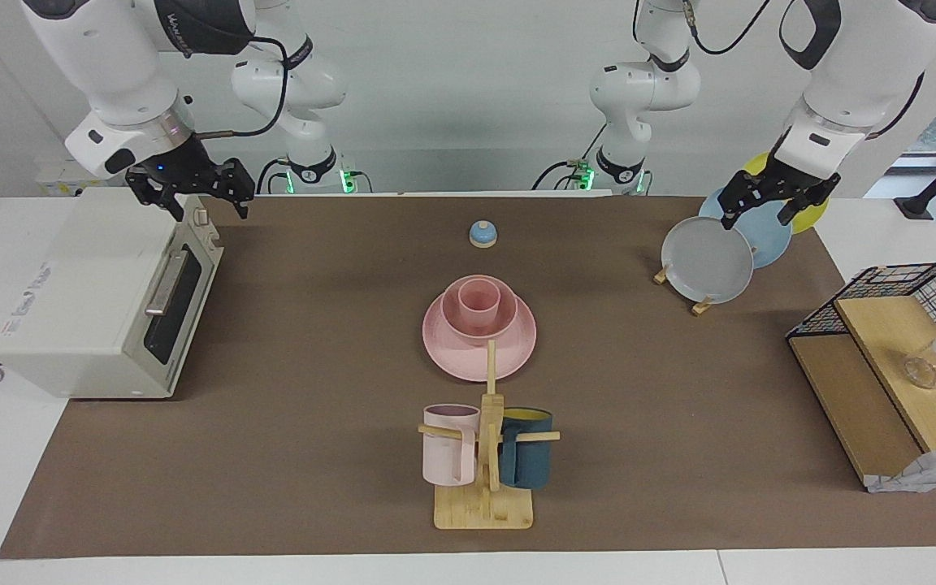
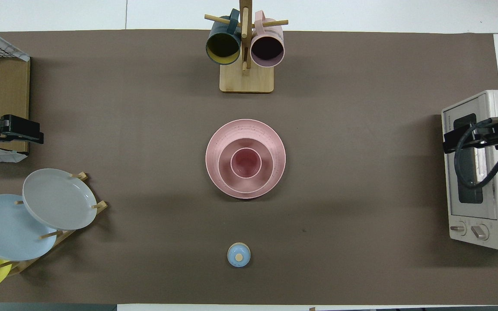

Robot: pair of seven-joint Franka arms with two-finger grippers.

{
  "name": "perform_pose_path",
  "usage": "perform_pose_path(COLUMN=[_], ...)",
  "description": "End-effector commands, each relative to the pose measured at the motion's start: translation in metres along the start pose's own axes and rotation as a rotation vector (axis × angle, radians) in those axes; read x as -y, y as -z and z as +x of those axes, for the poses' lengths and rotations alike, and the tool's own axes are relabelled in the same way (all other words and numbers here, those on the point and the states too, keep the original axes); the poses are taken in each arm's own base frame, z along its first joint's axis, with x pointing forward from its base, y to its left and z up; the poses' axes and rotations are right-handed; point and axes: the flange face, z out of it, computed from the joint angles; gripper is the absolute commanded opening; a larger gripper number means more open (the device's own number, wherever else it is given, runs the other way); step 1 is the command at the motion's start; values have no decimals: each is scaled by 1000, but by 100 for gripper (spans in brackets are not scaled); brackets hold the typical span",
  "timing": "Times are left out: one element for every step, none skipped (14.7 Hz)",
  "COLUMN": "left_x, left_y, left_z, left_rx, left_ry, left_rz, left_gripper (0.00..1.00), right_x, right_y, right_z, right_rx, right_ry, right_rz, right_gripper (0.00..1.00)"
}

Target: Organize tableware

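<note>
The pink tableware stands stacked in the middle of the brown mat. The wide flat plate (image 1: 479,351) (image 2: 245,158) is at the bottom, the rounded bowl (image 1: 479,318) (image 2: 225,166) sits on it, and the small handleless cup (image 1: 479,301) (image 2: 246,163) stands upright in the bowl. My left gripper (image 1: 756,216) (image 2: 37,134) hangs open and empty near the plate rack. My right gripper (image 1: 210,210) (image 2: 448,142) hangs open and empty over the toaster oven. Both are well apart from the stack.
A toaster oven (image 1: 102,301) stands at the right arm's end. A rack with grey (image 1: 708,260), blue (image 1: 764,237) and yellow (image 1: 811,214) plates and a wire shelf (image 1: 882,366) are at the left arm's end. A mug tree (image 1: 488,455) with two mugs is farther out than the stack; a small blue knob (image 1: 483,234) is nearer.
</note>
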Motion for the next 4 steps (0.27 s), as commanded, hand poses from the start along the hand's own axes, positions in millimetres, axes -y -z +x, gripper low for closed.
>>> perform_pose_path(left_x=[-1, -1, -2, -2], left_y=[3, 1, 1, 1], left_z=[-1, -1, -1, -1], left_rx=[-8, -2, 0, -5], left_ry=[-28, -28, -28, -26], left_rz=[9, 11, 12, 11], left_gripper=[100, 100, 100, 100], right_x=[-1, -1, -1, 0], right_y=[4, 4, 5, 4], right_z=[-4, -3, -2, -2], right_rx=[-15, -21, -31, -32], right_ry=[-15, -16, -15, -15], right_rz=[19, 20, 20, 20], right_gripper=[100, 100, 100, 100])
